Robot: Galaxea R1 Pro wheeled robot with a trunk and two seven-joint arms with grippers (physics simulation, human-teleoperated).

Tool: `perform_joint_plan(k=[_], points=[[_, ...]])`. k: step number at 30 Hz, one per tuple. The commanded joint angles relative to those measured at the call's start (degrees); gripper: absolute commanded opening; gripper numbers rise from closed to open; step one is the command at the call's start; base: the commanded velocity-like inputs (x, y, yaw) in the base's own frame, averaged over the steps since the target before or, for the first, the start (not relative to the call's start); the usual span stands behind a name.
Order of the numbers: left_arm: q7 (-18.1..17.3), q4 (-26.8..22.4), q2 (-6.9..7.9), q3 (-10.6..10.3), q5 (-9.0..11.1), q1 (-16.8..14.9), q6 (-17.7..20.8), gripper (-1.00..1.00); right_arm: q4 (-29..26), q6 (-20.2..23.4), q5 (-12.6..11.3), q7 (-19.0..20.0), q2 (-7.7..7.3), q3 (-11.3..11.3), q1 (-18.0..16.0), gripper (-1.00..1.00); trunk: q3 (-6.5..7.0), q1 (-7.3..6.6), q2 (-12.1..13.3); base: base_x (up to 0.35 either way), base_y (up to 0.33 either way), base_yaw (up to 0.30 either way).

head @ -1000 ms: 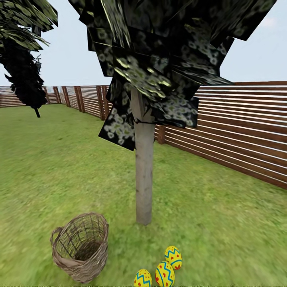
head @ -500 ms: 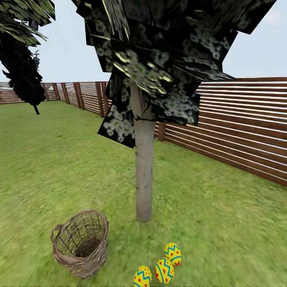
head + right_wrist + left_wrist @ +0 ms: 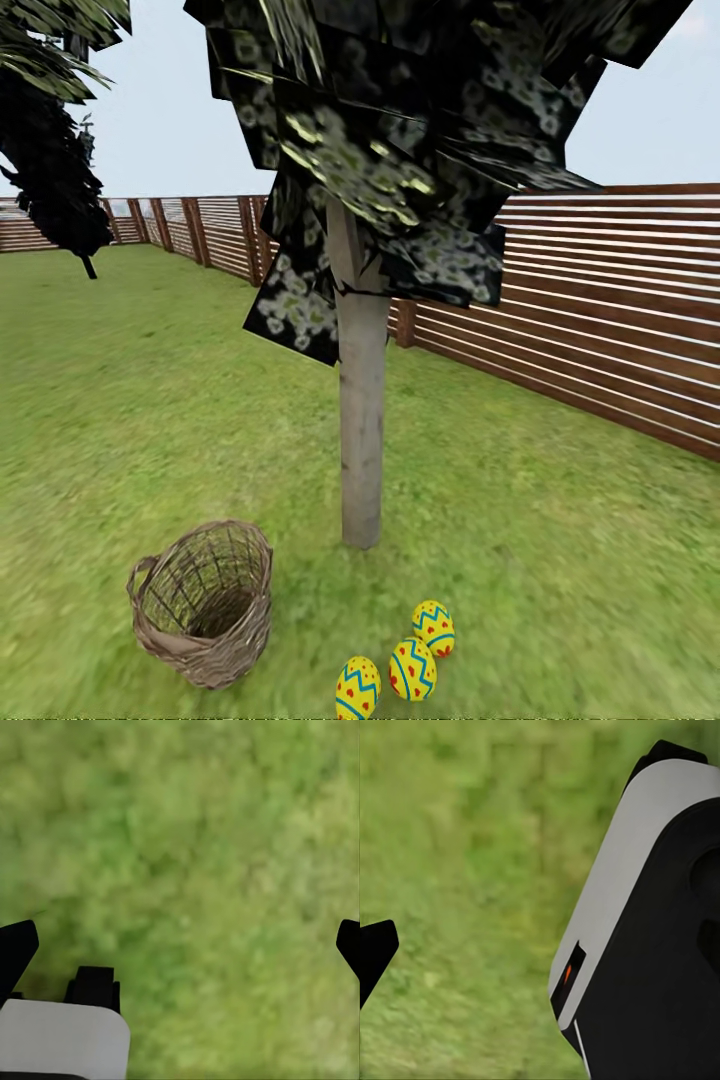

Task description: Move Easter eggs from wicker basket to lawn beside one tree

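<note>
We see all three Easter eggs (image 3: 412, 668) on the lawn (image 3: 560, 560), clustered close together, near the foot of the tree (image 3: 361, 430). One egg sits at the bottom edge of the head view, partly cut off. The wicker basket (image 3: 203, 603) stands upright on the grass beside the tree on the other side, apart from the eggs; what we can see of its inside looks empty, though the bottom is dim. A brown slat fence (image 3: 600, 320) runs behind.

Right gripper (image 3: 180, 945): both dark fingertips sit at opposite edges of the right wrist view, so wide open, nothing between them, just grass below. Left gripper: we see one dark fingertip (image 3: 375, 956) and a white-and-black robot body part (image 3: 652, 922) over grass; the other finger is out of view, so we can't tell how far it is open, and we see nothing held.

Our call: placing step looks done, eggs out and grouped by one tree. Next move calls only for confirming the basket is empty and keeping arms clear of the eggs.
</note>
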Motion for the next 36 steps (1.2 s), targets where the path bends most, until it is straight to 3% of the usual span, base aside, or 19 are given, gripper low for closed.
perform_joint_plan(k=[1,36], points=[[0.1,-0.1,0.00,0.2,0.3,0.0,0.4,1.00,0.2,-0.4,-0.6,0.0,0.03,0.5,-0.1,1.00,-0.15,0.00,0.0,0.000,0.000,0.000],[0.2,-0.1,0.00,0.2,0.3,0.0,0.4,1.00,0.2,-0.3,-0.6,0.0,0.05,0.5,-0.1,1.00,-3.34,0.00,0.0,0.000,0.000,0.000]])
